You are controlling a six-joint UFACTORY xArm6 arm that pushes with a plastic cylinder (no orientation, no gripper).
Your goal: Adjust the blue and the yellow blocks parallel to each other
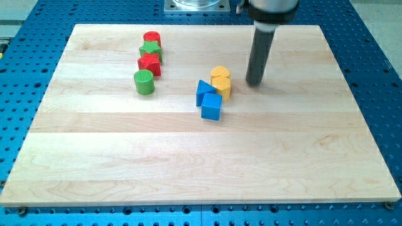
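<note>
Two yellow blocks stand near the board's middle: a yellow rounded block (pixel 220 73) and a yellow hexagon block (pixel 221 86) touching it just below. A blue triangle block (pixel 204 90) lies at their left, and a blue cube (pixel 211 107) sits below it, touching it. My tip (pixel 254 83) rests on the board to the right of the yellow blocks, a short gap away, touching none of them.
At the view's upper left stands a column of blocks: a red cylinder (pixel 151 39), a green star block (pixel 151 51), a red star block (pixel 149 63) and a green cylinder (pixel 144 82). The wooden board (pixel 188 163) lies on a blue perforated table.
</note>
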